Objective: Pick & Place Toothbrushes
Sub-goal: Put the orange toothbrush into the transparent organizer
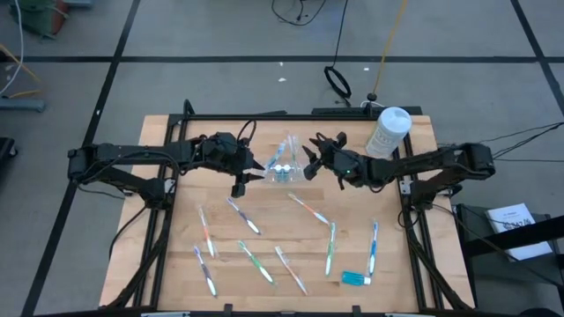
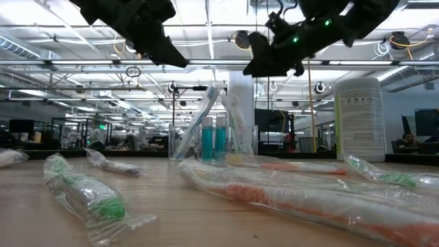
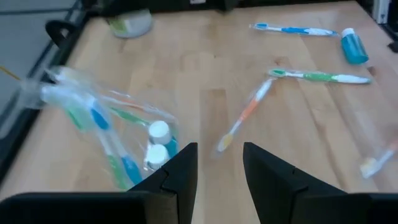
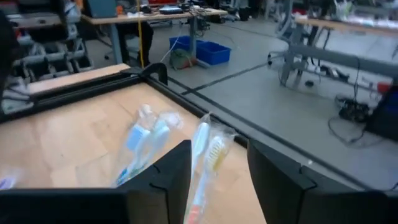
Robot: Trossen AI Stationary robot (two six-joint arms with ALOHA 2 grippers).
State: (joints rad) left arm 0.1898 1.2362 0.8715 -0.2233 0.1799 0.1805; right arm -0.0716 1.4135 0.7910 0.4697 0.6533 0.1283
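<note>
my right gripper (image 1: 315,151) hangs over the back middle of the table (image 1: 176,220), just beside the clear cup (image 1: 284,163), and its fingers are spread apart. in my right wrist view a wrapped toothbrush (image 4: 205,162) shows in the gap between them, leaning up out of the cup; i can't tell whether the fingers touch it, and i judge it is resting in the cup rather than held. my left gripper (image 1: 240,180) sits on the other side of the cup, fingers also parted with nothing between them.

the cup already holds several brushes and two small blue tubes. the rest of the toothbrushes (image 1: 251,260) lie loose on the front half of the table, well apart from both grippers and toward the front edge from them. the orange one (image 1: 309,209) is the nearest to my right gripper; it lies just in front of it, its long axis running on a diagonal toward the front right. so i judge that one is mine to fetch next, with my fingers turned across that diagonal. the ones at front left sit closer to my left arm.
</note>
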